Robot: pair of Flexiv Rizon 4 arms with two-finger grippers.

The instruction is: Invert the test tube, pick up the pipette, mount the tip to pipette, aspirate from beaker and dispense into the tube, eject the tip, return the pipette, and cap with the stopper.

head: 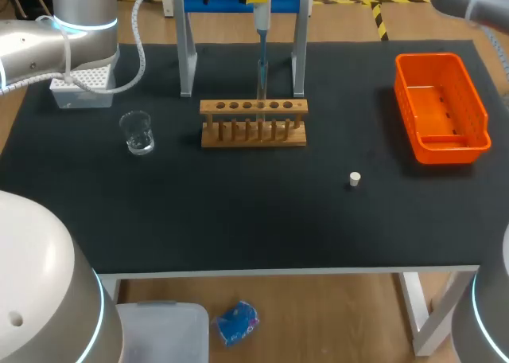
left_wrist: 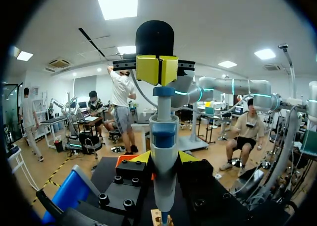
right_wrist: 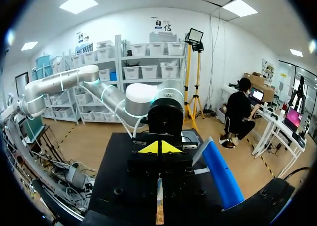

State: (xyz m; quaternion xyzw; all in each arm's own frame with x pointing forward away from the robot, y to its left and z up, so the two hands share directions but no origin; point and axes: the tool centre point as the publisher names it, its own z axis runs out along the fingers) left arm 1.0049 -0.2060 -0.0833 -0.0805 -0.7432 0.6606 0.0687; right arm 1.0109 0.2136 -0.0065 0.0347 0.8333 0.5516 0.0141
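While your left gripper (left_wrist: 164, 157) grasped the upright pipette (head: 261, 48), your right gripper (left_wrist: 156, 70) sat clenched at its twelve o'clock. The test-tube rack (head: 253, 132) lay at six.

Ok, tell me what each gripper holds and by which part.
Left gripper holds the pipette by its body, a finger on each side. Right gripper holds nothing: shut, its tips sit on the plunger.
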